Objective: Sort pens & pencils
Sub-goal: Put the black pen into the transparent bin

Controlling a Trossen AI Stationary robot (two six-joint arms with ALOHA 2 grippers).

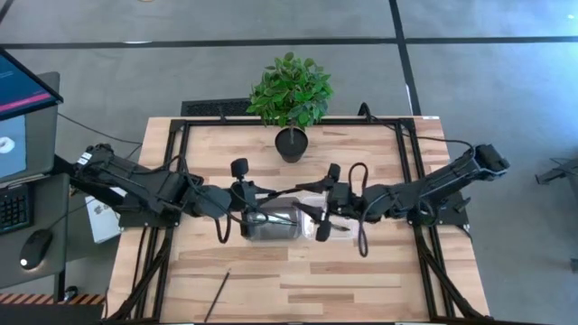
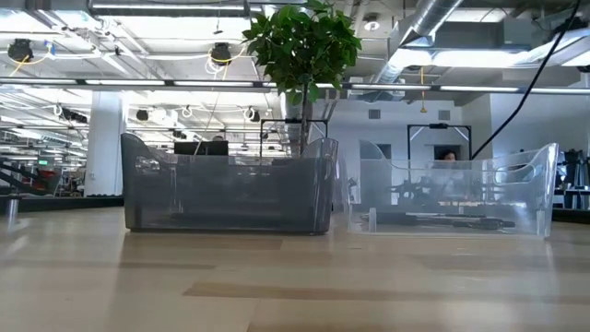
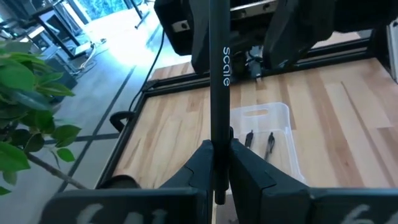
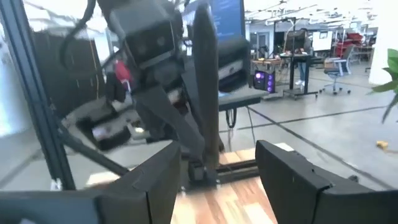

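Overall: partway thru, by my read; some sticks binned, at least two not.
Left tool (image 3: 219,155): clamped on a black pen (image 3: 217,74), held upright above the bench (image 1: 361,271) near mid, over the bins.
Right tool (image 4: 221,165): fingers apart, nothing betw them; sits just beside the left tool, facing the held pen.
Clear bin (image 3: 283,115): two dark sticks (image 3: 260,140) lying inside, side by side; look like pens, can't be sure.
Gray bin (image 2: 229,194): just beside the clear bin; contents can't be made out thru the tinted wall or from above.
Loose stick: one thin pencil (image 1: 217,296) on the bench's near edge, well apart from both bins and both tools.
Other pencils: not seen anywhere; maybe in the gray bin, can't tell.
Done: prob two pens in the clear bin.
Left: held pen needs dropping in w/ its likes; loose pencil needs fetching & binning.
Bystander item: potted plant (image 1: 291,90) at the bench's far edge, clear of the work.
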